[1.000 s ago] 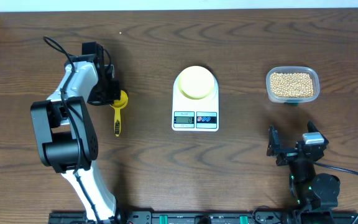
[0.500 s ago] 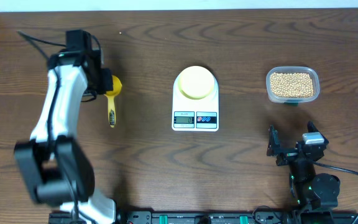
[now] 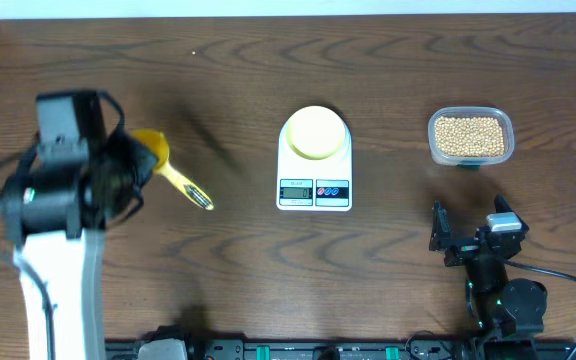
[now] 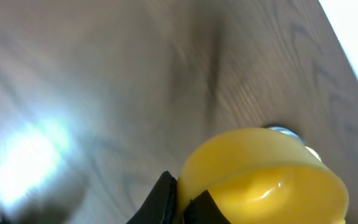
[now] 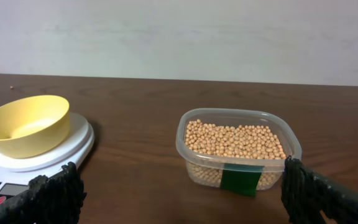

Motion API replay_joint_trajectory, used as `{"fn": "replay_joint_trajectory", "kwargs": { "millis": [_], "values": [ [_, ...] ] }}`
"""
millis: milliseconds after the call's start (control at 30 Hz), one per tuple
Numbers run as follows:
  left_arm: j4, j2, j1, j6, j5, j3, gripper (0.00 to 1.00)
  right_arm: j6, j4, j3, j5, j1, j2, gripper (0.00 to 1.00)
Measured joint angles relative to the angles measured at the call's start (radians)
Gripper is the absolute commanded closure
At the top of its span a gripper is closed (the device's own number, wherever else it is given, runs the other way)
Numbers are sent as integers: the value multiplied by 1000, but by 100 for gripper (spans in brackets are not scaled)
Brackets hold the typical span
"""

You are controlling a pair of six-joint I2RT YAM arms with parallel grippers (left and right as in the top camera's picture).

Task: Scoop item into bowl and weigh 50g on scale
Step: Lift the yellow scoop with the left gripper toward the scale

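The left fingers (image 4: 179,202), clamped on the yellow scoop (image 3: 160,152), have lifted it off the worktop (image 3: 248,260). To their right the empty bowl (image 3: 314,132) sits on the scale (image 3: 313,172). Beyond it the beans (image 3: 470,135) fill the tub (image 3: 509,122), ahead of the right fingers (image 3: 470,228), which are spread wide. Scooping does not look ready to start yet.

Glossy plastic bowl (image 5: 27,124) and scoop (image 4: 266,174), wood-grain table (image 5: 135,174).

Dark wood table (image 3: 388,60) w/ scale (image 3: 314,190) & clear tub (image 5: 238,182).
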Motion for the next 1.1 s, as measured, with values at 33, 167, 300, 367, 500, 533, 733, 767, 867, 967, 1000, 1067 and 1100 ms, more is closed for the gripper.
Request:
{"fn": "replay_joint_trajectory", "kwargs": {
  "millis": [33,167,300,367,500,533,733,767,867,967,1000,1067,1100],
  "values": [
    [-36,-25,0,-46,1,0,93,0,0,0,0,0,0,1],
    [-186,-96,0,-211,8,1,93,0,0,0,0,0,0,1],
    [-300,-123,0,-367,11,1,93,0,0,0,0,0,0,1],
    [-324,-122,0,-424,11,1,93,0,0,0,0,0,0,1],
    [-342,-114,0,-508,11,1,92,0,0,0,0,0,0,1],
    [-342,-112,0,-523,15,1,93,0,0,0,0,0,0,1],
    [-324,-101,0,-561,53,1,93,0,0,0,0,0,0,1],
    [-314,-100,0,-566,60,1,93,0,0,0,0,0,0,1],
    [-280,-92,0,-574,72,1,93,0,0,0,0,0,0,1],
    [-254,-83,0,-575,79,1,93,0,0,0,0,0,0,1],
    [-249,-80,0,-575,82,1,93,0,0,0,0,0,0,1],
    [-242,-75,0,-577,85,1,93,0,4,0,-1,0,0,1],
    [-236,-73,0,-577,88,1,93,0,16,0,-6,0,0,1]
  ]
}}
